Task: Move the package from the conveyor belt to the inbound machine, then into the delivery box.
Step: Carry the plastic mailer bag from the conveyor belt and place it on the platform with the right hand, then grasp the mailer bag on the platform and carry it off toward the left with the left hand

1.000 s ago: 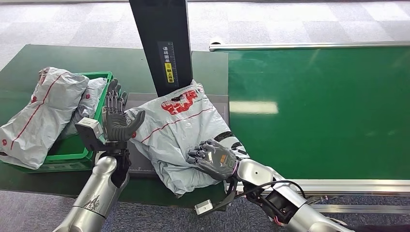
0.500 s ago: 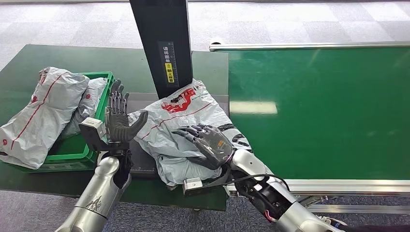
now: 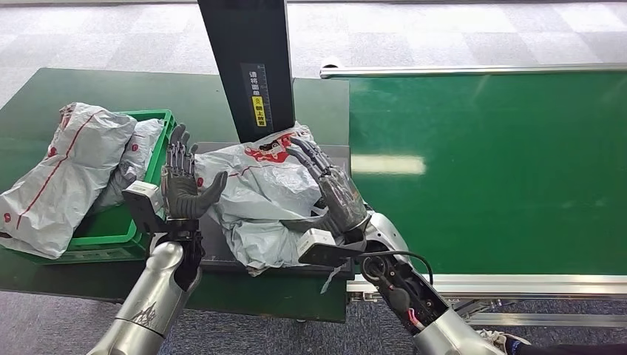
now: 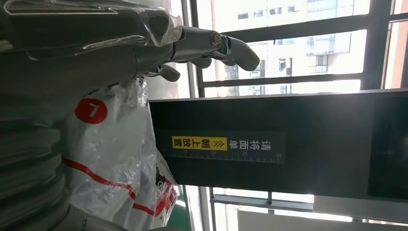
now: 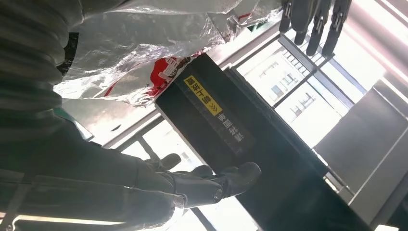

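Left robot hand (image 3: 182, 188) and right robot hand (image 3: 334, 194), both spread wide and holding nothing, flank the package (image 3: 255, 194) on the inbound machine (image 3: 222, 255); delivery box (image 3: 111, 225) at 9 o'clock, left nearer.

three packages (image 3: 259, 188), one green box (image 3: 159, 122)

Package (image 3: 259, 188) lies between bin (image 3: 159, 122) and belt (image 3: 488, 170).
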Available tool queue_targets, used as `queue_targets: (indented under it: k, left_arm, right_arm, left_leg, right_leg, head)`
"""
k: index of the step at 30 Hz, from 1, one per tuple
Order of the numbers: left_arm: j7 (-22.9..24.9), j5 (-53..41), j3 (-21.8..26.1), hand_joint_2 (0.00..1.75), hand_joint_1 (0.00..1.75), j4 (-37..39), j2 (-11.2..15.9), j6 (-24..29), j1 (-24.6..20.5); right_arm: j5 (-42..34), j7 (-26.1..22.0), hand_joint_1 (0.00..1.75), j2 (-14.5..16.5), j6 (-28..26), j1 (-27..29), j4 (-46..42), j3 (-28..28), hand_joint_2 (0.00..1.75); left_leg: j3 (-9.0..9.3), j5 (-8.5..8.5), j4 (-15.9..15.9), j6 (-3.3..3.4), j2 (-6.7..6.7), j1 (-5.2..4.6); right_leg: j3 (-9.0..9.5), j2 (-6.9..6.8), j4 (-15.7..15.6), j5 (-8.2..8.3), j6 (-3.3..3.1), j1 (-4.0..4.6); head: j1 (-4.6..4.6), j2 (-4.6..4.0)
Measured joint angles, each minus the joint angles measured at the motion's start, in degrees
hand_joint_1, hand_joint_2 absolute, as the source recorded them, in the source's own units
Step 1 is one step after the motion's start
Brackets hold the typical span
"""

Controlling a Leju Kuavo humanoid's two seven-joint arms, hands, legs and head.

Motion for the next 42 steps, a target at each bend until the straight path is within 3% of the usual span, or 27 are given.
queue_targets:
  k: [5,11,28,35,42]
  left_arm:
    - [0.58,-0.11,-0.04,1.75,0.0,-0.4,-0.14,0.39,0.46]
    - [1.19,-1.45,-0.07,1.75,0.0,-0.5,-0.25,1.76,1.11]
    - [1.84,-2.62,-0.08,1.75,0.0,-0.29,-0.4,2.94,1.42]
    - [0.63,-10.03,-1.99,1.75,0.0,-0.87,0.52,1.2,2.81]
    - [4.37,-24.86,-8.09,1.75,0.0,-2.16,1.68,-0.71,4.05]
  right_arm:
    - [-4.4,-2.15,0.0,0.78,1.96,2.01,-0.51,-3.94,1.75]
    - [-10.83,-3.75,0.0,1.29,8.29,4.53,-2.49,-7.33,1.75]
    - [-26.11,-2.34,0.0,1.45,22.64,5.47,-3.39,-15.07,1.75]
    - [-29.4,-1.0,0.0,1.82,22.88,5.32,-3.32,-18.22,1.75]
    - [-41.16,5.5,0.0,3.3,20.91,4.76,-2.55,-25.12,1.75]
  left_leg:
    - [0.0,0.0,0.0,0.0,0.0,-0.01]
    - [0.0,0.0,0.0,0.0,0.0,0.0]
    - [-0.01,0.0,0.0,0.0,0.01,0.0]
    - [-0.01,0.0,-0.01,0.0,-0.02,0.0]
    - [-0.01,0.0,-0.01,0.0,0.0,-0.01]
  right_leg:
    - [0.01,0.0,0.0,0.0,0.0,-0.01]
    - [-0.01,0.0,0.0,0.0,0.0,0.0]
    - [-0.01,0.0,0.0,0.0,0.0,0.0]
    - [0.01,0.0,0.0,0.0,0.0,0.0]
    - [0.02,0.0,0.0,0.0,0.0,-0.02]
  head:
    - [0.0,0.01]
    - [-0.01,-0.01]
    - [-0.01,0.0]
    - [0.0,-0.01]
    - [0.0,-0.01]
